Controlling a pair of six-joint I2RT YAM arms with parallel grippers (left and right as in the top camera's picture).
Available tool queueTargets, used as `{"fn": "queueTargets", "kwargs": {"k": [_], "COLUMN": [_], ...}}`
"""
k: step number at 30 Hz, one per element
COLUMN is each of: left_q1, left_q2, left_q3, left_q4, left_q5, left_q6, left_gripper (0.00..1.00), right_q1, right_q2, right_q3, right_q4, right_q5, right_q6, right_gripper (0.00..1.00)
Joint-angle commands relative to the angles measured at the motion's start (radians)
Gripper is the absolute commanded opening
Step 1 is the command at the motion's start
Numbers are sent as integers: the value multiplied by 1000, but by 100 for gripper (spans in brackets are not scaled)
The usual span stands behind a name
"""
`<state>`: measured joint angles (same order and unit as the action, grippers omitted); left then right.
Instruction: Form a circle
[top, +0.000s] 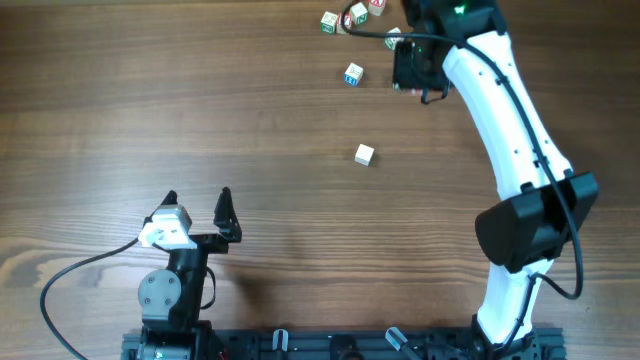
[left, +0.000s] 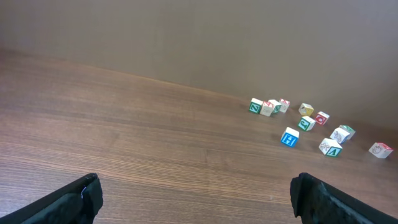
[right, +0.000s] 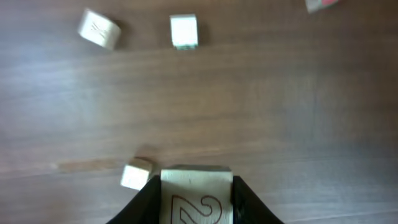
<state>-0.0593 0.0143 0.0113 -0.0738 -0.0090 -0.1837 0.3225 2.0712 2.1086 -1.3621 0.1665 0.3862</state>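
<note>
**A:** What do we have in front of us?

**B:** We look down on a brown wood-grain worktop (top: 200, 100). Small white scattered cubes (left: 306, 123) with coloured letter faces lie toward its far right.

**A:** Where is the circle?

**B:** In the left wrist view we find the circle (left: 268, 107) far off and right of centre. It is four tiny cubes touching one another in a tight clump, more a short row than a ring. It sits at the left end of the scatter, a little apart from the rest.

**A:** And the right gripper?

**B:** The right gripper (right: 195, 182) is at the far right, above the cubes. Its fingers (right: 143, 206) pinch a number cube (right: 196, 202) whose upper face shows a 2. That cube is lifted off the wood. A plain cube (right: 136, 174) lies below it.

**A:** The left gripper?

**B:** The left gripper (top: 197, 205) sits at the near left, fingers spread wide over bare wood, well apart from every cube.

**A:** Any strays?

**B:** A blue-faced cube (top: 353, 73) lies nearer than the scatter. A lone cube (top: 364, 154) lies nearer again, close to the middle.
</note>
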Motion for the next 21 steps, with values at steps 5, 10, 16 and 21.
{"fn": "queueTargets", "kwargs": {"k": [5,10,16,21], "left_q1": [0,0,0,-1], "left_q2": [-8,-8,-8,-8], "left_q3": [-5,-5,-5,-5], "left_q4": [-1,2,3,67], "left_q5": [13,8,-11,90], "left_q6": [20,20,20,20], "left_gripper": [100,100,100,100], "right_q1": [-1,0,0,0], "right_q2": [23,23,24,40], "right_q3": [-295,-364,-368,-370], "right_q4": [178,241,318,422], "right_q5": [-25,-116,-154,-239], "right_q6": [66,59,20,-140], "right_gripper": [27,26,26,26]}}
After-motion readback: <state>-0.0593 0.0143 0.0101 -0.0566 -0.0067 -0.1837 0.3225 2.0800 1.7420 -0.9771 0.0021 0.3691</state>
